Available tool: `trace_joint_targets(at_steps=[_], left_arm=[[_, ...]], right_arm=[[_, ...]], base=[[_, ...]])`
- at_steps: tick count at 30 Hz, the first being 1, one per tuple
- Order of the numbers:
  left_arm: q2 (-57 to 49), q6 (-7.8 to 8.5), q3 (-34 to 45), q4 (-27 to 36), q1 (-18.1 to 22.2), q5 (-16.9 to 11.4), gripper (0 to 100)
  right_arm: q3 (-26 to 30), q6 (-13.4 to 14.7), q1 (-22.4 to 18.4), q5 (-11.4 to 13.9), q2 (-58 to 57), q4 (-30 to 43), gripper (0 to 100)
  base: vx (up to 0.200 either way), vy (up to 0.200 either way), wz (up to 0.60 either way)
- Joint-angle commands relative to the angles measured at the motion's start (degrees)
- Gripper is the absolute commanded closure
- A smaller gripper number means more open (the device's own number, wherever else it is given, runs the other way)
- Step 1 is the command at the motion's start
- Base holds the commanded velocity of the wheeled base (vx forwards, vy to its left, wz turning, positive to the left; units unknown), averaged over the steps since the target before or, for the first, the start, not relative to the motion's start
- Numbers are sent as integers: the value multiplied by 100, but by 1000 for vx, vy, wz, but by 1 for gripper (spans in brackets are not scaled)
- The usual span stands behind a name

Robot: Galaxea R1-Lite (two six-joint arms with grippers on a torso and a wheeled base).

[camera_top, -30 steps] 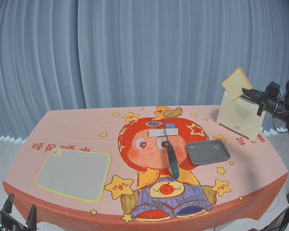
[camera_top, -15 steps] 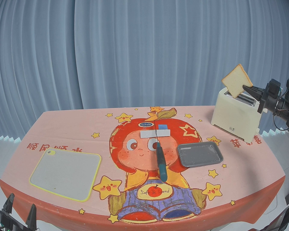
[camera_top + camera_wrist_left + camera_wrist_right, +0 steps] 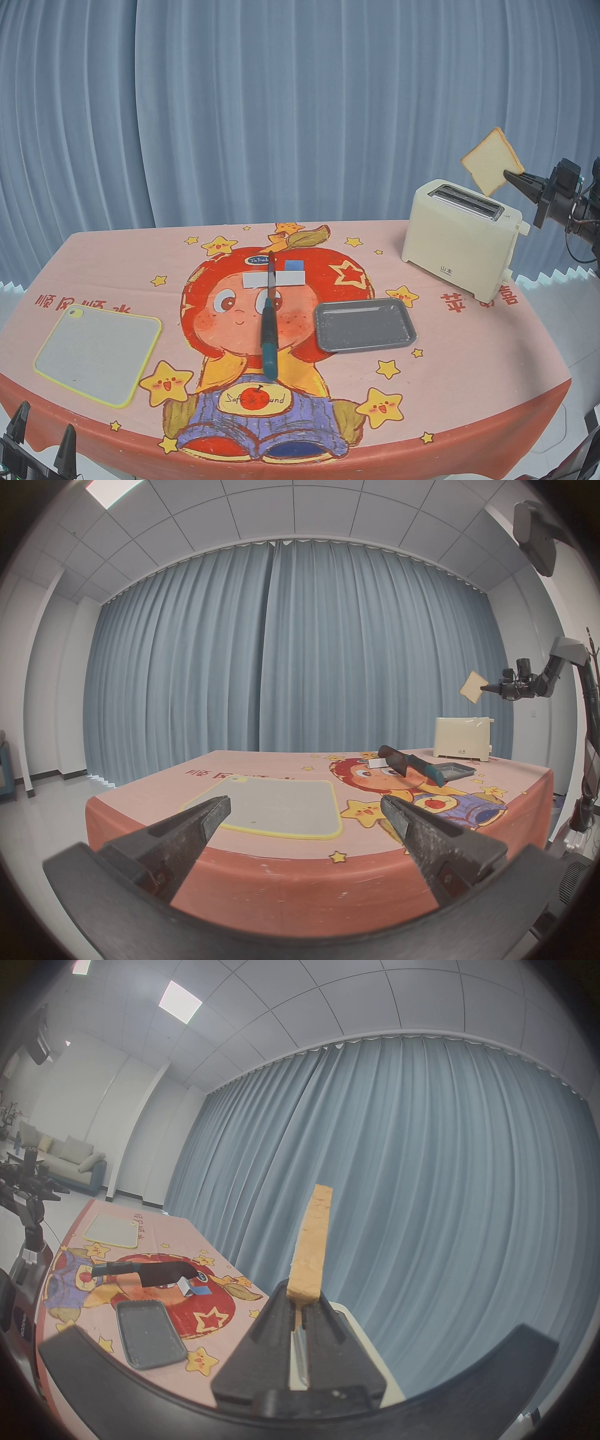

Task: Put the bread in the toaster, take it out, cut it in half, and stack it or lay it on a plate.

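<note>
A slice of bread (image 3: 492, 161) hangs in the air, tilted, above the right end of the white toaster (image 3: 462, 237) and clear of its slots. My right gripper (image 3: 509, 176) is shut on the slice's lower corner; the right wrist view shows the bread (image 3: 311, 1244) edge-on between the closed fingers. A grey plate (image 3: 364, 325) lies on the table in front of the toaster. A teal-handled knife (image 3: 269, 331) lies mid-table, blade on a white rest. My left gripper (image 3: 306, 811) stands open and holds nothing, low off the table's front-left corner.
A grey cutting board (image 3: 97, 353) with a yellow rim lies at the table's front left. The table carries a printed cartoon cloth, and a blue curtain hangs behind it. The toaster stands near the back right edge.
The head camera has swung, shifting the whole scene leftward. Relative to the toaster, the bread has risen from its top and now hangs clear. The left gripper has moved sideways, still open.
</note>
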Motion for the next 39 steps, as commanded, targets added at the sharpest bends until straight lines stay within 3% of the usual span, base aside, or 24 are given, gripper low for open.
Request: trace_joint_targets(at_steps=[1, 5, 9, 15, 21, 39], left_arm=[[-93, 5, 101, -2, 5, 0, 0], [-93, 5, 101, -2, 5, 0, 0], [-93, 5, 101, -2, 5, 0, 0], [-93, 5, 101, -2, 5, 0, 0], [-93, 5, 101, -2, 5, 0, 0], [-93, 5, 101, -2, 5, 0, 0]], right_arm=[[-260, -10, -13, 12, 324, -7, 100], [-515, -19, -84, 82, 553, -7, 100], [-479, -36, -84, 231, 649, -7, 100], [-462, -72, -49, 258, 790, -34, 100], [-409, -511, -57, 258, 1097, -60, 100], [-400, -537, -5, 258, 1273, 10, 100]], base=[[0, 0, 0], [0, 0, 0], [0, 0, 0], [0, 0, 0], [0, 0, 0], [0, 0, 0]])
